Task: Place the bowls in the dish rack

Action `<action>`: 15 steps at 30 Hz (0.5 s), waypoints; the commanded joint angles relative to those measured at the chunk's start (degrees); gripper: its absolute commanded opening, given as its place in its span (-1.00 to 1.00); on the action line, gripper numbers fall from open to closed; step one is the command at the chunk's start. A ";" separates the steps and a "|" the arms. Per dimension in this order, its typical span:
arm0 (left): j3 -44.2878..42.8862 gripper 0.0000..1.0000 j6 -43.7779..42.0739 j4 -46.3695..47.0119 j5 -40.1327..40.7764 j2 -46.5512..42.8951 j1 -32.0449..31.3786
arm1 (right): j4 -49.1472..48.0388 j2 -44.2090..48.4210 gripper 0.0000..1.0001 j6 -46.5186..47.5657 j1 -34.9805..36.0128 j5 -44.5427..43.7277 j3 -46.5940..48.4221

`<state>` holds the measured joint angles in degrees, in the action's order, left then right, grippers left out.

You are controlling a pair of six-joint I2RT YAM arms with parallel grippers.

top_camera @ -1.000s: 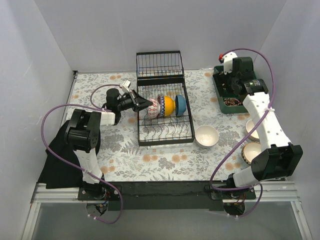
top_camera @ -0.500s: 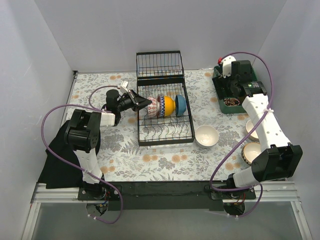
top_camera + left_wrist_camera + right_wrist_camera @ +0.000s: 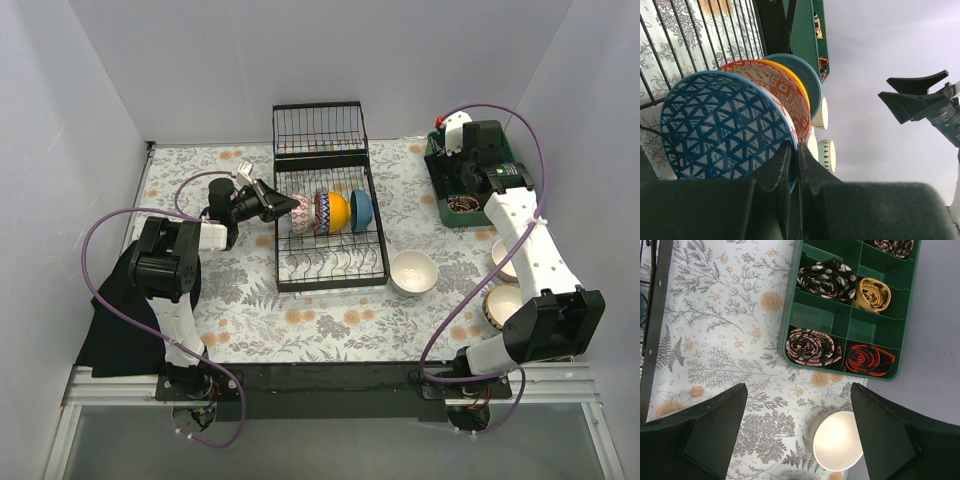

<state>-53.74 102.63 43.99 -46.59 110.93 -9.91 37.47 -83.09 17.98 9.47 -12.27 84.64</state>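
**A:** Leftward goes the left arm (image 3: pixel 165 265) since a second ago. Its wrist has drawn back a little from the dish rack (image 3: pixel 332 285), and the bowl it holds has come along, nearer the rack's left rim.

**B:** What does the left pincer (image 3: pixel 794 150) have?

**A:** Its two fingers are pressed almost together on the rim of the blue-triangle bowl (image 3: pixel 725 125). That bowl stands on edge at the left end of the row in the rack. Whether it rests on the prongs, I cannot tell.

**B:** How many bowls are in the rack?

**A:** Four, all on edge and packed close. After the blue-triangle bowl come the red-patterned bowl (image 3: pixel 782 92), the yellow bowl (image 3: pixel 338 211) and the teal bowl (image 3: pixel 361 209) at the right end.

**B:** And outside it?

**A:** Three, all on the tabletop (image 3: pixel 250 320) to the right of the rack. One white bowl (image 3: pixel 413 270) sits just beside the rack's near right corner. One cream bowl (image 3: pixel 502 260) and one striped bowl (image 3: pixel 500 305) lie further right, and the right arm (image 3: pixel 530 245) partly hides the cream one.

**B:** The right pincer (image 3: pixel 797 386)?

**A:** Spread wide with nothing between its fingers. It hangs above the tabletop right of the rack, near the green tray (image 3: pixel 821 320). Five rolled cloths (image 3: pixel 812 346) show in that tray's compartments.
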 commanded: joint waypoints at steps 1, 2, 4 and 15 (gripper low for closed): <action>0.12 -0.68 -4.19 -6.81 1.85 -0.27 -0.28 | -1.97 0.74 0.85 -0.31 0.19 -0.03 1.14; 0.12 -0.34 -5.15 -8.38 2.46 -0.80 -0.37 | -2.05 0.74 0.86 -0.31 0.11 -0.03 1.23; -0.32 -0.07 -6.82 -10.85 3.26 -2.03 -0.37 | -1.97 0.47 0.86 -0.40 0.19 0.14 1.66; -4.09 0.11 -22.28 -30.52 4.83 -18.01 -0.55 | -2.67 3.02 0.86 -0.66 0.11 0.23 -1.23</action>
<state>-54.50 89.19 24.36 -43.77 102.59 -10.24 37.23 -82.98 17.96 9.47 -12.25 84.44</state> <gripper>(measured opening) 0.541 0.928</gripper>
